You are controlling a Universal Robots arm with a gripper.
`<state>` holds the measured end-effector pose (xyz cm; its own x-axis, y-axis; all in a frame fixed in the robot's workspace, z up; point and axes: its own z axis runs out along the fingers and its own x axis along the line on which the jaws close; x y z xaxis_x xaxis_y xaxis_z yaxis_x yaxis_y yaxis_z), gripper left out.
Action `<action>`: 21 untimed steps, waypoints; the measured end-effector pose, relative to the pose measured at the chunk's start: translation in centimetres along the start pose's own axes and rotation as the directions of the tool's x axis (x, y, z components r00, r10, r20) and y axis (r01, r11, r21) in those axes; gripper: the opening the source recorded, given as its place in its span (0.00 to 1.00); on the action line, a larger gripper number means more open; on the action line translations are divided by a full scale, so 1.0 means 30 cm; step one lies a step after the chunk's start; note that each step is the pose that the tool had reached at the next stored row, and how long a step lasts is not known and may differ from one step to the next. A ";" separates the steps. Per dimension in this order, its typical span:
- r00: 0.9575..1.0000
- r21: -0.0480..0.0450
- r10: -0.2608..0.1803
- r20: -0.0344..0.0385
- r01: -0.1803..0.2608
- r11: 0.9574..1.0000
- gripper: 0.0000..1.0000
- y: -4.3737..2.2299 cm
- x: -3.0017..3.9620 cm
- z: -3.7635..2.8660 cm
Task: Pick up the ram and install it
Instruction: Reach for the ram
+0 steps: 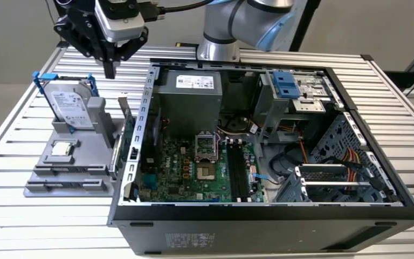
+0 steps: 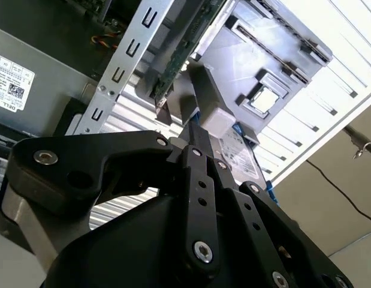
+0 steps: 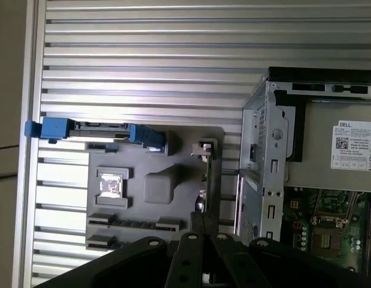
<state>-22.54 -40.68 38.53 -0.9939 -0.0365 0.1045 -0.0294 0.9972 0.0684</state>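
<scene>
The ram is a thin dark stick standing on its long edge in a grey holder, beside the open computer case. In the first wrist view the ram appears as a narrow line along the holder's lower edge. In the second wrist view the ram shows as a thin dark line towards the upper right. My gripper hangs well above the holder with its black fingers shut together and nothing between them. The long black memory slots lie on the motherboard inside the case.
A silver hard drive with a blue bracket stands upright in the same holder, and a small square processor chip lies flat beside it. The case's metal side wall rises right next to an expansion card. Everything sits on a slatted aluminium table.
</scene>
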 end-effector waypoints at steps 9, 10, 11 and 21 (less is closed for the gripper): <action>1.000 0.000 0.001 -0.013 -0.001 1.000 0.00 0.001 0.026 0.003; 1.000 0.000 0.001 -0.014 -0.001 1.000 0.00 0.001 0.029 0.003; 1.000 -0.001 0.001 -0.016 -0.001 1.000 0.00 0.001 0.032 0.004; 1.000 0.000 0.000 -0.002 0.000 1.000 0.00 0.002 0.071 0.008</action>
<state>-24.70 -40.68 38.51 -0.9936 -0.0364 0.1065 -0.0292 0.9972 0.0683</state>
